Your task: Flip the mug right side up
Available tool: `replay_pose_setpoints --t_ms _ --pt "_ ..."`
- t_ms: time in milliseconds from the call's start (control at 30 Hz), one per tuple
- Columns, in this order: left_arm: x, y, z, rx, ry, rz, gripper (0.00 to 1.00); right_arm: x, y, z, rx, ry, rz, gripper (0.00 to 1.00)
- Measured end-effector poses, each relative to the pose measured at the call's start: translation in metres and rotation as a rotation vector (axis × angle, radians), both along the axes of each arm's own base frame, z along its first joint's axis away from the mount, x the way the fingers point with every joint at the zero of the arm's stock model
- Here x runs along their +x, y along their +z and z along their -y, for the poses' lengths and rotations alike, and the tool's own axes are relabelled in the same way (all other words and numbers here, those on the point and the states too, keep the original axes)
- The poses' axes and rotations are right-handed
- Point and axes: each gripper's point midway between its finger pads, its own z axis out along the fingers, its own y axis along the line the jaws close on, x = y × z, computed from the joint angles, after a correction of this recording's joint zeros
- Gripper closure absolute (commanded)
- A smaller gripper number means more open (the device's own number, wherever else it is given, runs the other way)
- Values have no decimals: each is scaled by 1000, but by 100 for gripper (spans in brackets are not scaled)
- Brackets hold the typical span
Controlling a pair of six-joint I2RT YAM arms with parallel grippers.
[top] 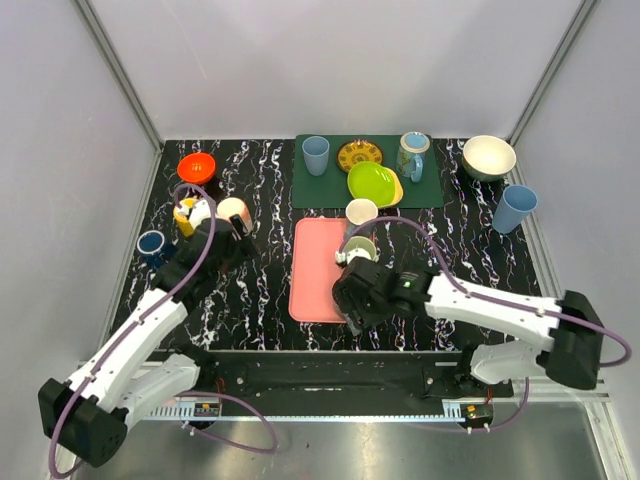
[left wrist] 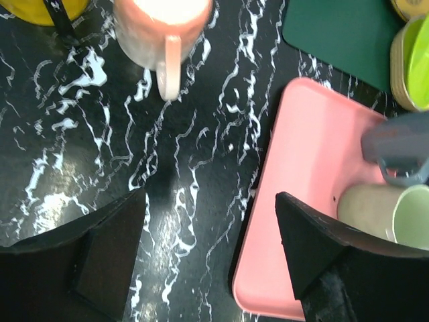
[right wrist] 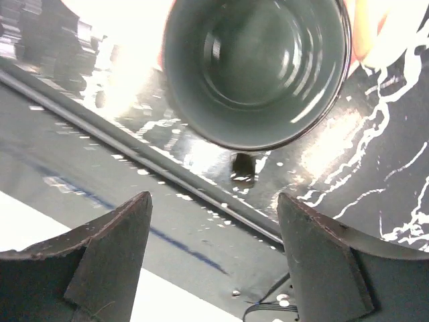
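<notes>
**What we see on the black marbled table**

We find the table (top: 260,280) carrying a green mat (top: 330,190) at far centre and a pink tray (top: 315,280) just near of it. A cream cup (top: 361,211) stands where the two meet. To the left lie a red bowl (top: 196,167), a peach mug (top: 234,212) and a dark blue cup (top: 151,244). At far right stand a white bowl (top: 489,157) and a light blue cup (top: 514,208).

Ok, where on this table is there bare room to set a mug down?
Bare marble lies between the pink mug and the pink tray, whose side nearest it is also free. Another patch sits between the orange bowl and green mat. The mat is crowded with dishes.
</notes>
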Motion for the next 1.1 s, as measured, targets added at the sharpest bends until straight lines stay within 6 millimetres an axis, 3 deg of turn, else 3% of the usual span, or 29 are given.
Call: replay_pose_setpoints --t_ms 133,233,333,400,533,600,800,1100 --pt "26 5 -17 13 72 -25 23 2 64 -23 215 26 62 19" --pt "55 2 -24 22 102 -62 31 8 132 -39 427 46 173 19" --pt "80 -16 -21 41 91 -129 37 16 178 -40 554 44 285 19" --pt "91 -35 -20 47 79 -186 39 22 193 -38 584 34 339 19" --pt "96 -73 -27 53 81 -301 39 32 192 -38 550 31 385 18" --pt "97 -82 -31 59 87 -333 40 36 187 -39 521 32 394 17" --pt "119 -82 -32 67 82 -329 45 42 187 -39 504 43 430 17" --pt "127 -100 -42 84 95 -366 62 42 171 -34 485 40 433 17"
